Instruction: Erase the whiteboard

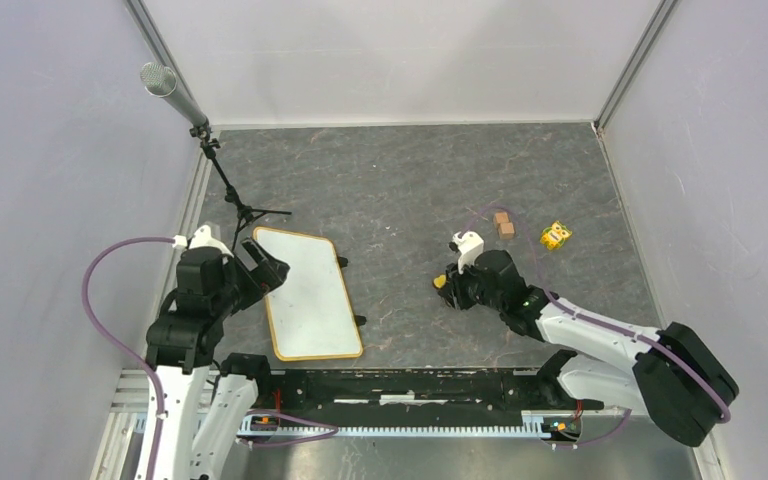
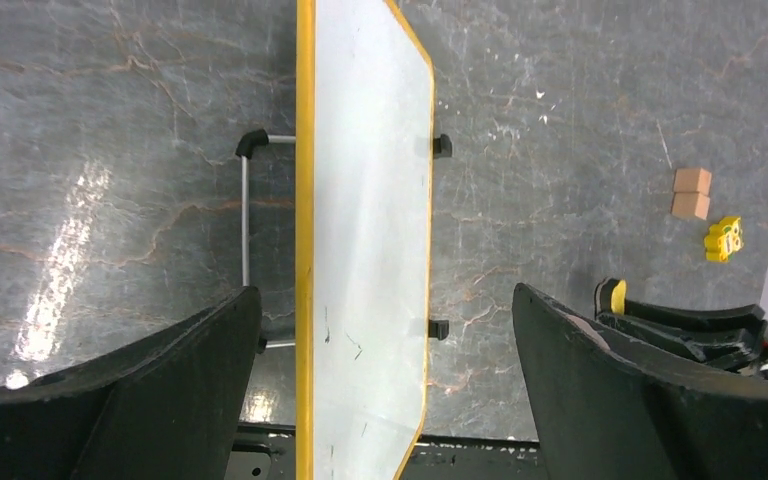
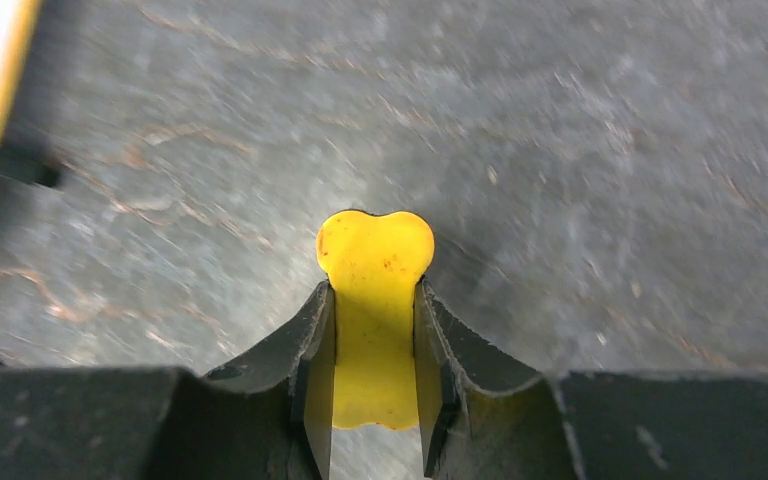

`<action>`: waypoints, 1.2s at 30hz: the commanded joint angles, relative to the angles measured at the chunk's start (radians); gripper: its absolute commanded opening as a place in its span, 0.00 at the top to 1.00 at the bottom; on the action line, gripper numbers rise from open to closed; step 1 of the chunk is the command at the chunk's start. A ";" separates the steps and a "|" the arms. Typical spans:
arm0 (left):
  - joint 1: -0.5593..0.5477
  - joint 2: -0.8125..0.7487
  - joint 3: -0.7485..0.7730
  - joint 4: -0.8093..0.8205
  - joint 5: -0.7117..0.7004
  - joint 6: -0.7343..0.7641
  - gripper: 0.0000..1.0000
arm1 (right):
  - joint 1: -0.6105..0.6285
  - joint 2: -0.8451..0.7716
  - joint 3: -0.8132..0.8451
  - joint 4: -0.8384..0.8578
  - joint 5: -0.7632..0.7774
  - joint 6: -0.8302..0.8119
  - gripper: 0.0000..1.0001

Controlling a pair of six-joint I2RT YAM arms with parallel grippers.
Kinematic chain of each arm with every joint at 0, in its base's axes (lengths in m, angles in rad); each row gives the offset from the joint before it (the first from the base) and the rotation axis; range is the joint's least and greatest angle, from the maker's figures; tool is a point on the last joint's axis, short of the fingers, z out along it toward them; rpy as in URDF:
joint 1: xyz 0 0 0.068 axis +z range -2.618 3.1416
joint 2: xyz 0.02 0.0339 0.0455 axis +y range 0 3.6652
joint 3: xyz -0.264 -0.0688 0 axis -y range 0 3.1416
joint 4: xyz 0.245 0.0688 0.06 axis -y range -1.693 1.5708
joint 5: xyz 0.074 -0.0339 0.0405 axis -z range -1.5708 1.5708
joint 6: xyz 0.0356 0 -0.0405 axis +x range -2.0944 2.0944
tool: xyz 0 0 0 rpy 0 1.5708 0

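Whiteboard [image 1: 310,295] was lying on the left side of the table [image 1: 410,180], right by the left arm, its far corner close to the mic stand [image 1: 230,190] legs. The left gripper [image 1: 265,262] was spread wide over the board's left edge, one finger on each side and holding nothing. So the board was basically loose. If a wipe pushed on it like that, I'd bet it skated on its little black feet or bumped the stand.

The right gripper [image 1: 447,282] was clamped on a flat yellow piece [image 3: 375,250], the wiper I guess, well off to the right of the board. Only the narrow part was pinched, so pressing down could twist it in the jaws.

A few faint marks [image 2: 355,345] showed near the board's near end, easy to miss. And both arms over one small board could knock together.
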 commanded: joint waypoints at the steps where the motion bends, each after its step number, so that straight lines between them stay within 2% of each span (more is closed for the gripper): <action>1: -0.028 -0.017 0.099 -0.008 -0.060 0.069 0.00 | 0.000 -0.048 0.015 -0.245 0.153 -0.055 0.71; 3: -0.054 -0.013 0.137 0.029 -0.031 0.111 0.00 | 0.000 -0.051 -0.001 -0.273 0.186 -0.055 0.70; 7: -0.108 0.043 0.241 0.105 0.119 0.202 0.00 | 0.004 -0.042 -0.033 -0.275 0.184 -0.044 0.69; 9: -0.110 0.075 0.290 0.133 0.209 0.243 0.00 | 0.010 -0.058 -0.026 -0.293 0.187 -0.037 0.63; 12: -0.110 0.109 0.362 0.179 0.345 0.278 0.00 | 0.021 -0.138 0.027 -0.364 0.187 -0.035 0.43; 14: -0.110 0.118 0.408 0.233 0.436 0.276 0.00 | 0.025 -0.210 0.085 -0.434 0.189 -0.044 0.24; 15: -0.109 0.118 0.430 0.272 0.462 0.266 0.00 | 0.025 -0.251 0.120 -0.480 0.200 -0.053 0.10; 16: -0.110 0.116 0.444 0.306 0.483 0.250 0.00 | 0.025 -0.287 0.167 -0.535 0.213 -0.063 0.02; 21: -0.109 0.064 0.409 0.649 0.537 0.084 0.00 | 0.025 -0.412 0.452 -0.750 0.317 -0.138 0.02; 25: -0.109 0.043 0.361 0.896 0.545 -0.017 0.00 | 0.024 -0.511 0.658 -0.812 0.396 -0.176 0.02; 30: -0.109 0.051 0.359 0.965 0.519 -0.050 0.00 | 0.024 -0.645 0.805 -0.809 0.477 -0.237 0.02; 36: -0.109 0.039 0.358 0.964 0.494 -0.040 0.00 | 0.025 -0.779 0.815 -0.761 0.613 -0.265 0.02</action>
